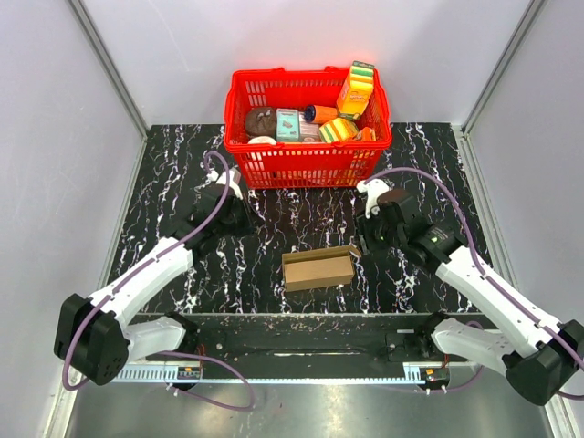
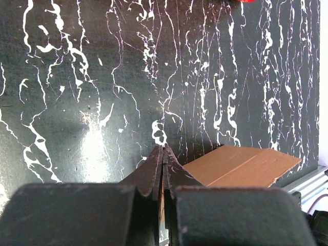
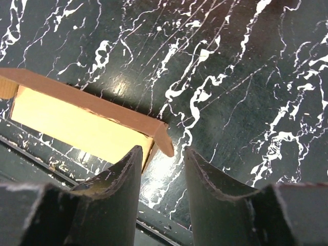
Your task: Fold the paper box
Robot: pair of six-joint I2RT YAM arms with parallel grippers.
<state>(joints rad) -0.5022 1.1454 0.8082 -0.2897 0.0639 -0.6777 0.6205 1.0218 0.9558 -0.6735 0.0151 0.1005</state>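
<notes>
My left pincer [image 1: 239, 219] is shut. In its wrist view the two dark fingers [image 2: 154, 171] meet in one thin seam, and I can see nothing between them. It hangs over the black, white-veined table [image 1: 164, 182], left of the middle and just near of the red basket [image 1: 239, 99].

My right pincer [image 1: 363, 242] stands partly open, its jaws apart and gripping nothing. In the right wrist view the gap [image 3: 161, 154] points at the table, with a small corner flap of the paper box [image 3: 77, 123] just beyond my left-hand fingertip. I cannot tell whether that finger touches the flap.

The paper box [image 1: 318, 269] lies on the table in the near middle, between my two arms and well apart from the basket. It is plain brown cardboard. From above it looks like a low, slim carton, with a darker strip along its far edge and a little flap sticking out at its far right corner, beside my right pincer. My left wrist camera catches one flat brown face of it [image 2: 241, 166], low and to the right of my closed fingers.

The basket stands at the far middle of the table and is full of packages:
- A brown rounded thing [image 1: 260, 119] at its left.
- A small teal pack [image 1: 287, 124].
- An orange-ended tube [image 1: 321, 113].
- A yellow-and-green striped pack [image 1: 338, 130].
- A tall yellow-orange carton with a green top [image 1: 356, 89], leaning at the far right corner.

The packages carry print, but it is all too small for me to read.
</notes>
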